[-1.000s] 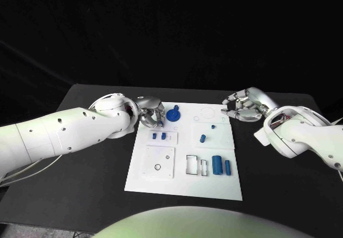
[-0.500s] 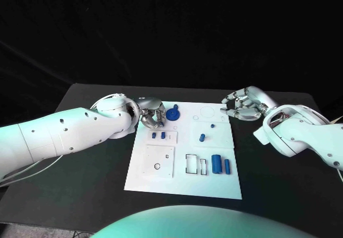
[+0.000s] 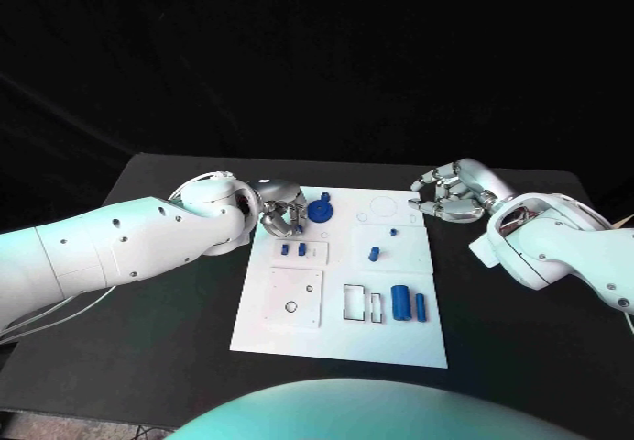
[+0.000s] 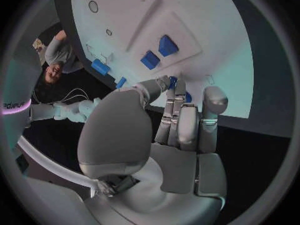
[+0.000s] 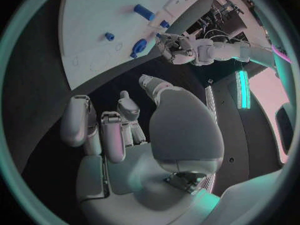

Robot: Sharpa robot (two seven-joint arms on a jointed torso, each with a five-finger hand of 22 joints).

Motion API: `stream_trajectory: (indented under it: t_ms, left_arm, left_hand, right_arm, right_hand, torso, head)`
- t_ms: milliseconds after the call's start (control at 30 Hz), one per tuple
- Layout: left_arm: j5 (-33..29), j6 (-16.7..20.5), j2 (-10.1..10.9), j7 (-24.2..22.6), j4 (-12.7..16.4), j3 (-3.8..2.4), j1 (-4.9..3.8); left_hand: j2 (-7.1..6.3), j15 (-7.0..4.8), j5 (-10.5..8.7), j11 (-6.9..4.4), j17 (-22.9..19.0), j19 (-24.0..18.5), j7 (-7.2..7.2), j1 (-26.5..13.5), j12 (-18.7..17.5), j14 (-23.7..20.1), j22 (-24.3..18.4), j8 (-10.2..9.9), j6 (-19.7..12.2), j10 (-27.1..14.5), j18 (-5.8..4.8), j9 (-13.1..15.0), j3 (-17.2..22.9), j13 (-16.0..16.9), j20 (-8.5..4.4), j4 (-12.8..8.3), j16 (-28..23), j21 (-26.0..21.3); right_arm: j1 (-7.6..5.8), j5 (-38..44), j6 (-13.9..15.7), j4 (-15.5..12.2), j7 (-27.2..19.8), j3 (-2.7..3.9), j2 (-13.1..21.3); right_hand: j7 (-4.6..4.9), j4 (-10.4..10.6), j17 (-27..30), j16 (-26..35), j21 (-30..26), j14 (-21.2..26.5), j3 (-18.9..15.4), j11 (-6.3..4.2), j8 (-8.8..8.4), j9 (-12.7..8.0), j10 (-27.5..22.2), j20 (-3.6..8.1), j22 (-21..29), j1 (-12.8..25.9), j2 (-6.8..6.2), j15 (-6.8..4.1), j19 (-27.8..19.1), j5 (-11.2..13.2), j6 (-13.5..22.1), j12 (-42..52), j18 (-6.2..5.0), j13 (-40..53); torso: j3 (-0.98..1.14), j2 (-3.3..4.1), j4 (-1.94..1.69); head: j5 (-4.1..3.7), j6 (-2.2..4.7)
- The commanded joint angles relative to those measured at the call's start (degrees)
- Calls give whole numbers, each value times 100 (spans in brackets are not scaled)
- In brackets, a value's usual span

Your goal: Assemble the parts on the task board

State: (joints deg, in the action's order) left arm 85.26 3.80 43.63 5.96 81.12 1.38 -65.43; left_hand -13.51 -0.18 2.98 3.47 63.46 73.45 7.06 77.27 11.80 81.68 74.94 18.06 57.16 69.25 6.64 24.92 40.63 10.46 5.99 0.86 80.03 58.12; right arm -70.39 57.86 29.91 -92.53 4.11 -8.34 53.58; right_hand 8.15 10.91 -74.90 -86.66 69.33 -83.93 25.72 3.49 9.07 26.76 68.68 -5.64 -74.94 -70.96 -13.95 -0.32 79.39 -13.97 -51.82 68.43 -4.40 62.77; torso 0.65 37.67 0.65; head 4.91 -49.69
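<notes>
The board point(image 3: 341, 321) is a white plate lying flat in the middle of the black table point(image 3: 158, 302), long side running away from the robot. Its surface is broken into shallow raised panels and outlined recesses. At the far left corner a round blue part with a knob point(image 3: 322, 214) stands on it. Just nearer sit two small blue blocks point(image 3: 293, 248) side by side on a raised panel. Toward the middle right there is a short blue peg point(image 3: 377, 254), with a tiny blue stud point(image 3: 392, 232) just beyond it. Near the right edge, closer to the robot, a thick blue cylinder point(image 3: 400, 303) and a thinner blue bar point(image 3: 420, 306) lie parallel, beside a pair of empty rectangular outlines.

The left hand point(image 3: 280, 213) is at the board's far left corner, fingers curled in right beside the knobbed part; in the left wrist view a bit of blue shows at the fingertips point(image 4: 177, 87), but I cannot tell whether they hold it.

The right hand point(image 3: 449, 194) hovers off the board's far right corner, fingers curled loosely inward with nothing in them.
</notes>
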Motion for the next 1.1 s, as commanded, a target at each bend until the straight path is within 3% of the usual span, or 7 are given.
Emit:
stream_trajectory:
  t_ms: [33, 800, 900, 1000, 1100]
  left_arm:
    - [82, -125, -10, 83, -10, 11, 10]
    - [92, 19, -47, -5, -59, 53, 19]
    - [73, -6, -54, -30, -64, 55, 20]
    - [55, -16, -57, -36, -70, 59, 20]
    - [48, -13, -54, -33, -73, 60, 20]
  left_hand:
    - [32, -10, 13, -1, 18, -34, 8, -2, -36, -16, 677, -12, 53, 44, -36, 8, -24, 10, -6, -24, -10, 13]
    - [90, -59, 58, -52, 89, -15, -24, 56, -88, 39, 687, 9, 231, 209, -38, 52, -31, 73, -43, -90, 52, 93]
    - [78, -44, 54, -30, 76, -22, -6, 27, -160, 39, 684, -57, 172, 176, -42, 36, -38, 67, -40, -85, 52, 96]
    - [28, -30, 59, -20, 38, -19, 34, -8, -264, 35, 686, -301, -147, 203, -46, -54, -23, 71, -28, -97, 51, 126]
    - [-2, -1, 63, 25, -56, -29, 60, -59, -378, 2, 682, -356, -195, 118, -49, -73, -18, 45, -10, -78, 18, 123]
  right_arm:
    - [3, 45, -2, -9, -34, 1, -2]
    - [3, 46, -1, -12, -28, 1, 2]
    - [3, 46, -4, -10, -27, 1, 1]
    - [3, 46, -4, -11, -26, 1, 2]
    - [3, 46, -4, -11, -25, 1, 4]
  right_hand:
    - [-7, 1, -782, 30, -27, -406, 18, -9, 35, 7, 29, 5, -460, -1, 11, -30, -40, -32, 25, -2, -34, -6]
    - [-9, -6, -781, 35, -51, -407, 33, -11, 39, 20, 36, 9, -452, 1, 4, -33, -41, -33, 29, -9, -37, -23]
    - [-9, -6, -781, 35, -51, -407, 33, -11, 39, 20, 36, 9, -452, 1, 4, -33, -41, -33, 29, -9, -37, -23]
    - [-9, -6, -781, 35, -51, -407, 33, -11, 39, 20, 36, 9, -452, 1, 4, -33, -41, -33, 29, -9, -37, -23]
    - [-9, -6, -772, 40, -65, -404, 34, -11, 40, 21, 27, 9, -446, 2, 2, -33, -47, -31, 30, -20, -40, -37]
  torso:
    - [1, -2, 0]
    - [2, 1, 2]
    - [2, -1, 3]
    - [0, 1, 3]
    - [-1, 0, 3]
  head:
    - [5, 2]
    - [26, 0]
    - [27, -4]
    - [22, -4]
    - [21, -1]
